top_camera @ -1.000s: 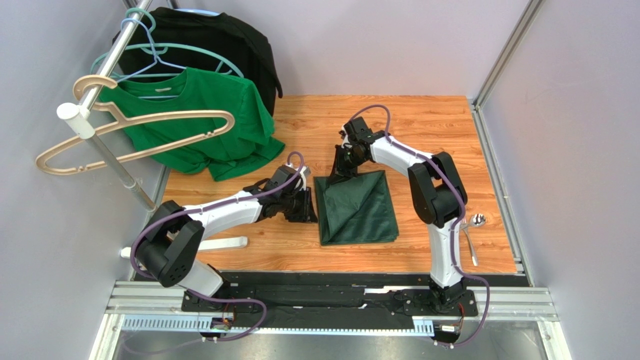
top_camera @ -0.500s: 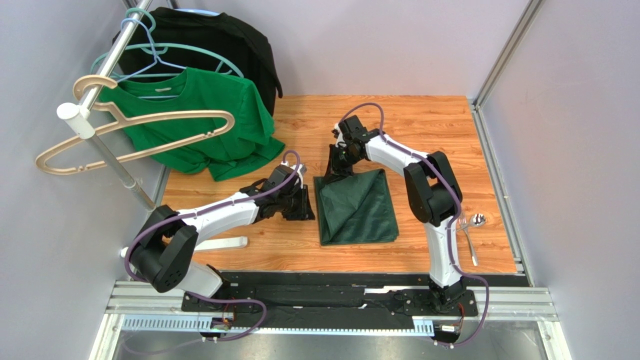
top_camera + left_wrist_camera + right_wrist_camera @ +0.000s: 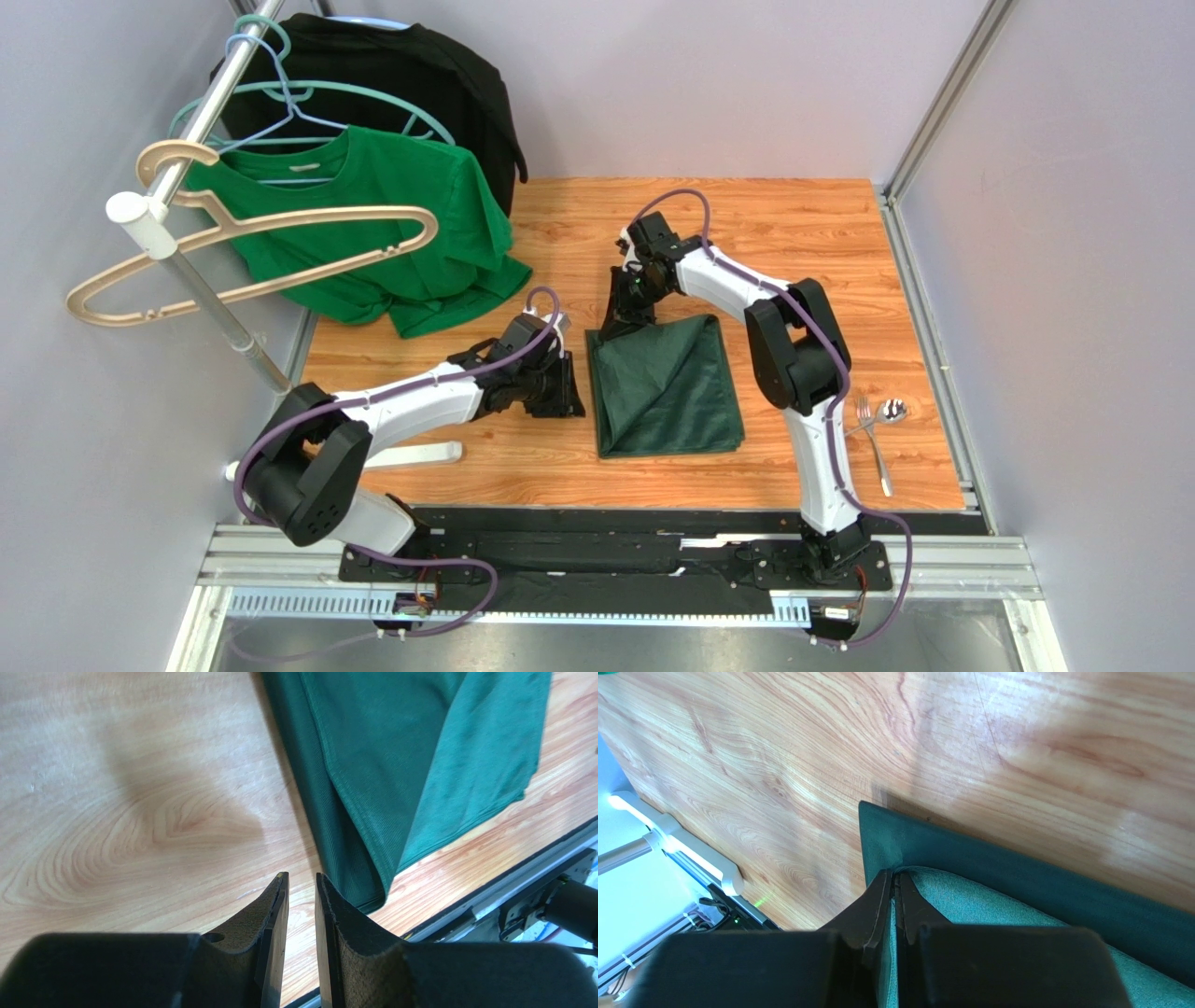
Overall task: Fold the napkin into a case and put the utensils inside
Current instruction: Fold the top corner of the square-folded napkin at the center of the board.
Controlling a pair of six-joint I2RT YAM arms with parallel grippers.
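Watching my right gripper [image 3: 893, 875], I see its jaws pressed nearly together on the far left corner of the dark forest-green folded cloth napkin [image 3: 666, 385], which lies flat on the wooden tabletop [image 3: 786, 224]. My left gripper [image 3: 300, 878] hovers just beside its left edge, jaws slightly apart, empty.

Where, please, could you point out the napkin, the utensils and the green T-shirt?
napkin [image 3: 666, 389]: top external view, middle of the folded cloth.
utensils [image 3: 894, 410]: top external view, the spoon's bowl.
green T-shirt [image 3: 379, 224]: top external view, its chest.
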